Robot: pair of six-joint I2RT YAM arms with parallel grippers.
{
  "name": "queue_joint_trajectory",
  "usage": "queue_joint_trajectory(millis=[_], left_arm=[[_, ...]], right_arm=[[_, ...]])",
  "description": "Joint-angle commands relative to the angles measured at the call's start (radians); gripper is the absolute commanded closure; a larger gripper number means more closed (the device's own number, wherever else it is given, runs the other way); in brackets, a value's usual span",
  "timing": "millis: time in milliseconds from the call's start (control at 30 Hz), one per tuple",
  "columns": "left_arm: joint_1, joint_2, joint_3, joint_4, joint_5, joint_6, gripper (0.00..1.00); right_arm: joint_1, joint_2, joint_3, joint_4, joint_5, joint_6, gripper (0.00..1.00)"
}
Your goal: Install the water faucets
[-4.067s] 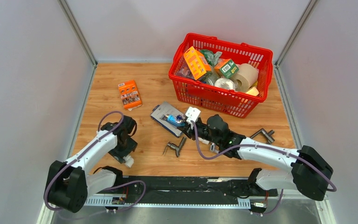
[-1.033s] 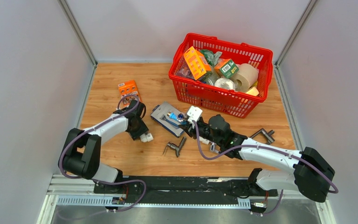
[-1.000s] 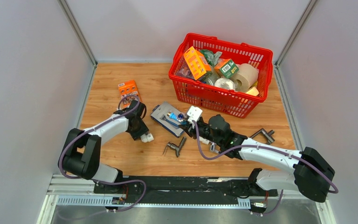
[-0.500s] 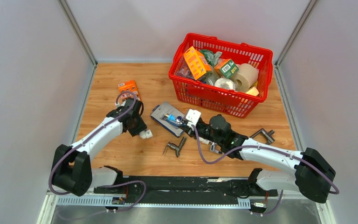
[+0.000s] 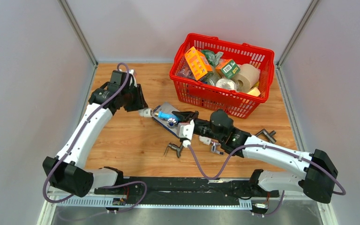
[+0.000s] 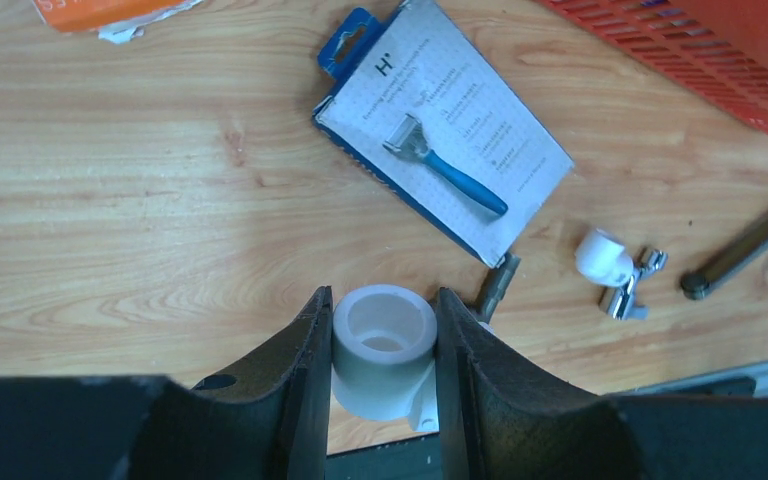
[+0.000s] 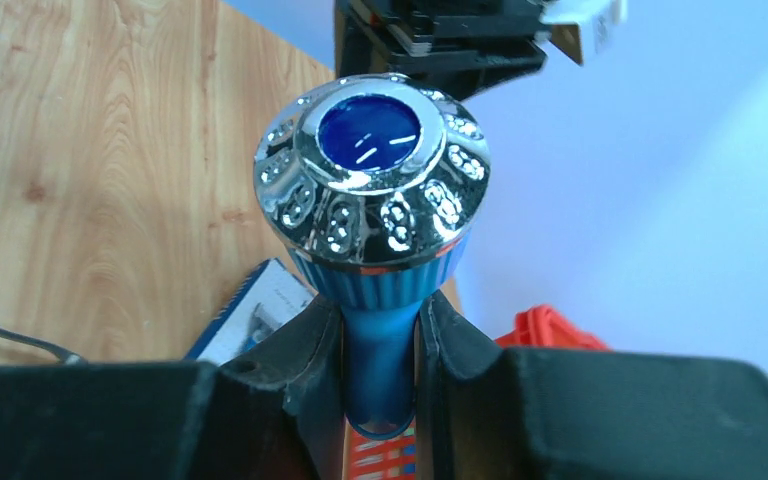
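Just changed: over the last second the left arm has risen off the worktop (image 5: 122, 154) and swung in toward the near-left corner of the red basket (image 5: 205, 97). The right wrist has rolled, turning its load to face the left arm.
Left end effector (image 6: 382, 305): clenched on a white fitting (image 6: 383, 350), whose open bore shows between the fingers.
Right end effector (image 7: 380, 310): grasping the water faucet (image 7: 372, 170) by its blue stem, below a chrome cap with a blue inset.
Faucet's place: held off the surface, in front of the basket's near-left corner and above a blister card (image 6: 480, 110).
Contact: from above, the fitting sits right against the faucet's free end. Whether it is seated cannot be told.
Meaning: probably the joining step has just begun. The bore and stem likely still need lining up and pressing or twisting home.
Surface: wood-grain boards that also carry a chrome tap (image 6: 615, 272) and a dark grey tap (image 5: 176, 149), both nearer the arms than the basket.
Room: plain pale grey walls (image 5: 28, 70) on three sides.
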Motion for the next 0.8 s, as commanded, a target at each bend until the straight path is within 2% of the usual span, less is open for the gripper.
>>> queue_joint_trajectory(millis=[0,367,767], left_arm=[[0.001,-0.019,0.109,-0.114,0.078,0.143,1.00],[0.001,-0.055,0.178,-0.203,0.117,0.264,1.00],[0.001,-0.044,0.211,-0.232,0.153,0.250,1.00]], right_arm=[[0.056,0.032,0.064,-0.060,0.046,-0.334,1.00],[0.120,0.130,0.116,-0.061,0.204,-0.630,1.00],[0.137,0.170,0.102,0.061,0.253,-0.696,1.00]])
